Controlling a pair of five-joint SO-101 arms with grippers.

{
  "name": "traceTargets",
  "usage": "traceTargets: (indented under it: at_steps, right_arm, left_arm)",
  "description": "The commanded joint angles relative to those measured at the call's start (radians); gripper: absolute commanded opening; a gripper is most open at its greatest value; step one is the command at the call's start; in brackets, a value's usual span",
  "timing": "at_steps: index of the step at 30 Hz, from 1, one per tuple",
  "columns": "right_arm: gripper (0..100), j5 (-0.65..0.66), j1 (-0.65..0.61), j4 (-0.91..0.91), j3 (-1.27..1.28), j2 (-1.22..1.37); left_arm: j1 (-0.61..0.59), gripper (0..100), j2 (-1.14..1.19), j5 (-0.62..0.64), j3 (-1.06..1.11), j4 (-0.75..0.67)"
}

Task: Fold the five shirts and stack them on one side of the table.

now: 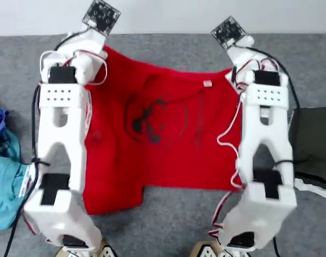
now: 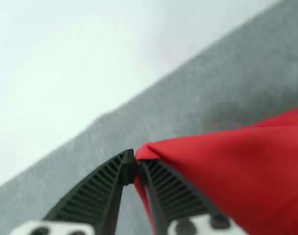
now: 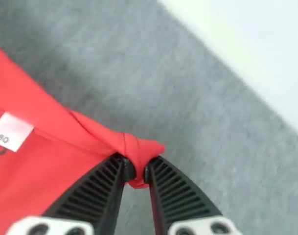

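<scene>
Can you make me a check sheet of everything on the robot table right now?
Surface: the table has a grey covering.
Job's things: the red shirt is spread flat between the arms, print side up. Teal and blue clothes lie bunched at one side edge. A dark green garment lies at the other.
Clutter: nothing seen.
Grippers: the left gripper is shut on one far corner of the red shirt. The right gripper is shut on the other far corner, near the white tag.
Cables: white and red wires hang along the arms.
Surroundings: a white wall beyond the far edge.
</scene>
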Motion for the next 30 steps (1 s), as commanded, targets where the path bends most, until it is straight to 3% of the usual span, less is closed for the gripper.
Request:
traceTargets:
  at_steps: [1, 10, 14, 20, 23, 30]
  right_arm:
    - [1.0, -0.011, 0.001, -0.033, -0.207, 0.084]
    - [1.0, -0.008, -0.004, -0.033, -0.54, 0.291]
    - [1.0, -0.006, -0.007, 0.022, -0.595, 0.321]
    - [1.0, -0.005, -0.036, 0.36, -0.631, 0.323]
    - [1.1, -0.005, -0.041, 0.559, -0.664, 0.323]
    - [1.4, -0.009, -0.041, 0.903, -0.75, 0.325]
  left_arm:
    - [-0.008, 0, 0.087, 0.006, -0.239, -0.031]
    - [-0.008, 0, 0.358, 0.006, -0.691, 0.13]
    - [-0.005, 0, 0.439, 0.006, -0.842, 0.267]
    - [-0.009, 0, 0.499, -0.006, -0.972, 0.626]
    - [-0.006, 0, 0.511, -0.109, -0.983, 0.847]
    - [-0.058, 0, 0.439, -0.21, -0.748, 0.862]
